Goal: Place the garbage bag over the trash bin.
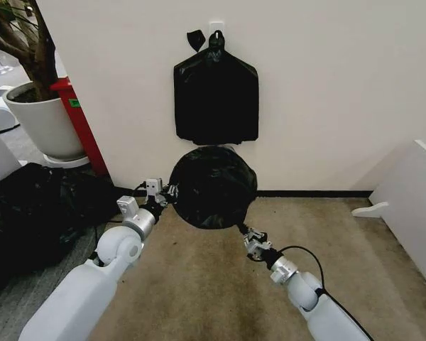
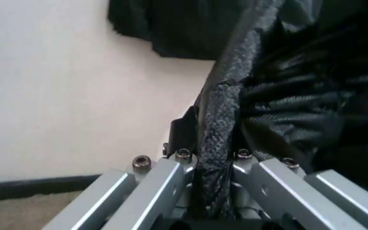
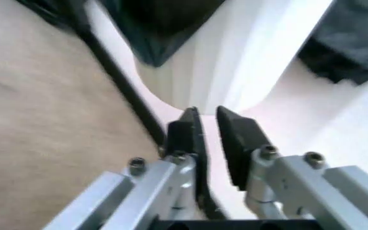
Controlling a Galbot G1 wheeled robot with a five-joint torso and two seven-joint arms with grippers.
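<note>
**A:** Where does each end effector stand?

**B:** The left end effector [image 2: 212, 201] is pinching a gathered fold of the garbage bag [image 1: 213, 186] at the bag's left edge; in its wrist view the black film runs straight down between the pressed-together fingers. The right end effector [image 3: 208, 139] sits low at the bag's lower right with its fingers slightly spread and nothing between them, the cream wall of the trash bin [image 3: 216, 62] just beyond.

**A:** And the bag itself?

**B:** Draped over the bin's mouth, against the wall, just under the flat bundle of bags [image 1: 216, 101] hanging there. From the head view the bin is almost wholly covered.

**A:** So how should the step be done well?

**B:** I judge it nearly seated. Draw the left edge down and outward evenly so the film hugs the rim; thin plastic tears if yanked. The right side looks free, so any hard pull could drag the bag off or tip the light bin.
</note>
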